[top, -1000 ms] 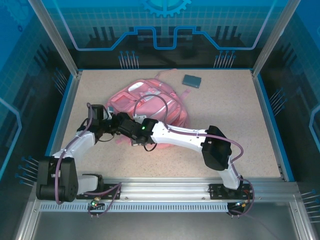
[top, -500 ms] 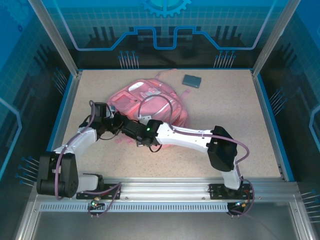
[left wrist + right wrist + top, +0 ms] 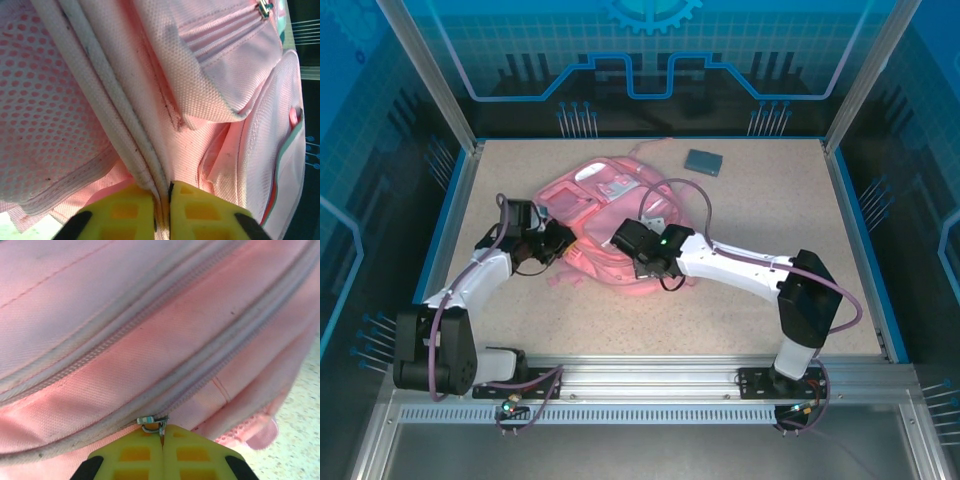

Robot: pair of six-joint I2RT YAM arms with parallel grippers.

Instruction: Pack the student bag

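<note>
The pink student bag (image 3: 592, 195) lies flat in the middle of the table, with its straps toward the back. My left gripper (image 3: 566, 243) is at the bag's near-left edge. In the left wrist view its yellow fingers (image 3: 135, 210) are shut on a pale piped seam (image 3: 125, 130) of the student bag (image 3: 215, 75). My right gripper (image 3: 615, 238) reaches in from the right over the bag's near side. In the right wrist view it (image 3: 162, 434) is shut on the metal zipper pull (image 3: 152, 423) of the student bag (image 3: 150, 315), at the end of a long zip line.
A flat dark blue-grey book (image 3: 703, 161) lies on the table (image 3: 770, 230) behind the bag at the back right. Blue walls and metal posts ring the table. The speckled tabletop (image 3: 300, 425) shows past the bag's corner.
My right arm has swung right and back, drawing the zipper pull along the bag. My left gripper has closed on the bag's seam and shifted slightly left.
</note>
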